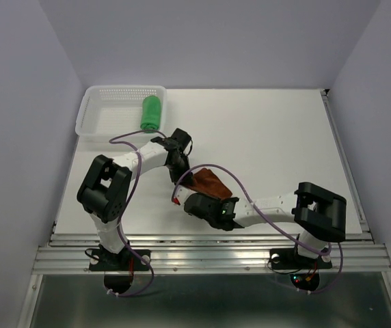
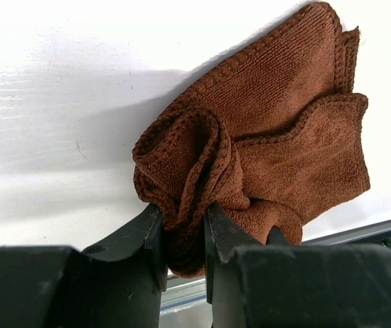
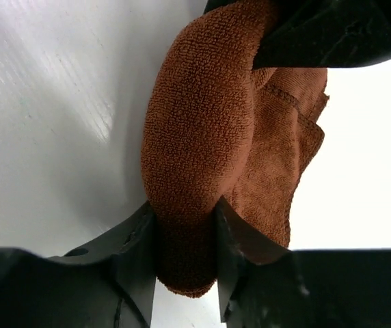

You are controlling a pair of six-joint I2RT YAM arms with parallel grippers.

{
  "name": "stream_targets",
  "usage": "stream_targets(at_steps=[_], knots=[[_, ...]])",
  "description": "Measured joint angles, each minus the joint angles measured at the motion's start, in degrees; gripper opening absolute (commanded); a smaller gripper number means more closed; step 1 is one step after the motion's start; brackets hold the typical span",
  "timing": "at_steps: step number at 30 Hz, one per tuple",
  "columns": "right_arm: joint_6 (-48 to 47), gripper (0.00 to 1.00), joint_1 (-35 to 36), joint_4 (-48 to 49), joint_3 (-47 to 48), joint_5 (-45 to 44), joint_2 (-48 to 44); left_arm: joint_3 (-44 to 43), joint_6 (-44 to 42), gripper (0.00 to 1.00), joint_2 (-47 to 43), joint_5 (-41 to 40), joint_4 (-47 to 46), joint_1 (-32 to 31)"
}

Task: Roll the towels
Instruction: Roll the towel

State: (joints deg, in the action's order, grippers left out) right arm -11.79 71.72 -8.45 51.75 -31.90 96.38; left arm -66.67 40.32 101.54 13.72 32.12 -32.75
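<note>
Furthest left in my overhead view sits the white basket point(image 1: 89, 127), and the green towel point(image 1: 150, 113) lies already rolled inside it against its right wall, so I count that one as done

Next along, my left gripper point(image 1: 180, 162) has its jaws clenched on a bunched, curled end of the rust towel point(image 1: 210, 183); the left wrist view shows the left gripper point(image 2: 182, 225) pinching that fold tight, with the rust towel point(image 2: 284, 137) spreading away from the fingers in loose layers on the table point(image 1: 271, 137)

Just nearer to me, my right gripper point(image 1: 182, 198) grasps the other end of the same curled edge. In the right wrist view the jaws press both sides of the fat rolled part of the rust towel point(image 3: 195, 123), which runs straight away from them to the left gripper's body at the top of the frame

So the roll's long axis lies from one set of jaws to the other, far to near, and the unrolled flap lies to the right of that line. I judge the roll must travel rightward over the flap, both arms equally placed, each holding an end
</note>
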Motion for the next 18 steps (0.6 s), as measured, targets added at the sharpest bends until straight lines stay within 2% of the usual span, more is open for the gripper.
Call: stream_targets(at_steps=[1,2,3,6,8,9,12,15,18], knots=[[0.20,0.16,0.04,0.00,0.00,-0.72,0.13,0.00,0.04,0.29,0.00,0.00,0.00,-0.04],[0.94,0.16,0.20,0.13,0.00,-1.51,0.26,0.00,0.11,0.34,0.00,0.02,0.02,-0.04],[1.66,0.13,0.39,0.20,0.02,-1.95,0.42,0.00,0.22,0.46,0.00,-0.02,0.02,-0.04],[4.04,0.11,0.48,0.59,-0.20,-2.19,0.33,0.00,0.72,0.60,-0.33,-0.22,0.15,-0.04],[5.49,0.11,0.15,1.11,-0.48,-1.38,0.07,0.00,0.70,0.63,-1.01,-0.28,0.33,-0.02],[6.95,0.11,-0.44,1.64,-1.14,0.02,-0.66,0.00,0.72,0.71,-1.36,-0.26,0.33,0.04],[10.54,0.11,-3.28,3.45,-3.34,5.44,-3.52,0.63,1.20,0.84,-3.41,-0.39,-0.79,0.22],[13.40,0.11,-6.67,5.38,-5.64,11.19,-6.45,1.73,2.36,0.89,-6.73,-0.79,-2.60,0.28],[15.93,0.11,-10.29,7.69,-7.61,17.81,-8.37,2.54,3.61,0.90,-9.66,-0.92,-5.31,0.63]])
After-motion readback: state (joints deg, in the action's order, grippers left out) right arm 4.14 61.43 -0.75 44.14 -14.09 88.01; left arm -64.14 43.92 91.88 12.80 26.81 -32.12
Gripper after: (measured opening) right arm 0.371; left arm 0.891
